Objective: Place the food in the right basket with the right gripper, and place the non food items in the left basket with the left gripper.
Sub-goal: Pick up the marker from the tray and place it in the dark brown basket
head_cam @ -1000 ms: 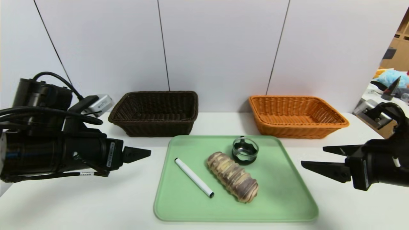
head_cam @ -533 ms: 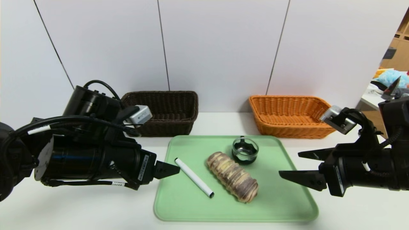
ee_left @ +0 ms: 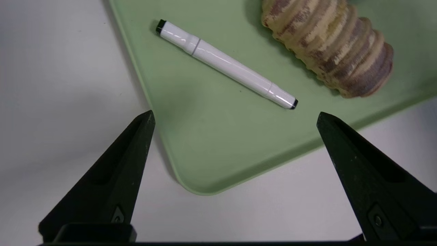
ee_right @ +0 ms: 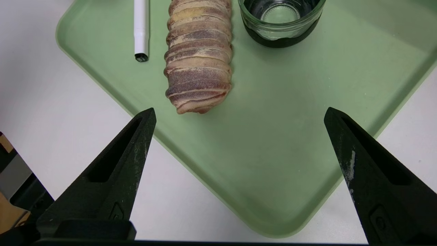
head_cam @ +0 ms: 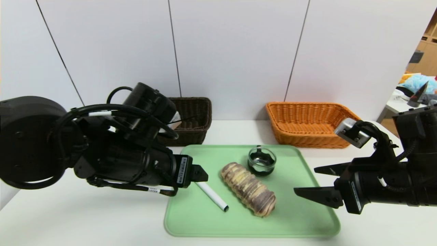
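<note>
Both grippers' jaws spread wide

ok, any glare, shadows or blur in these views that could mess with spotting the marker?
Head view: sharp, soft even light, but the left gripper covers the marker's far end. Left wrist view: thin glare streaks along the marker, its edges clear; soft shadow on the tray. Right wrist view: only the marker's tip end is in frame; the roll is crisp.

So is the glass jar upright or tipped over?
Upright. The glass jar stands on the green tray, mouth up; the right wrist view looks down into it.
</note>
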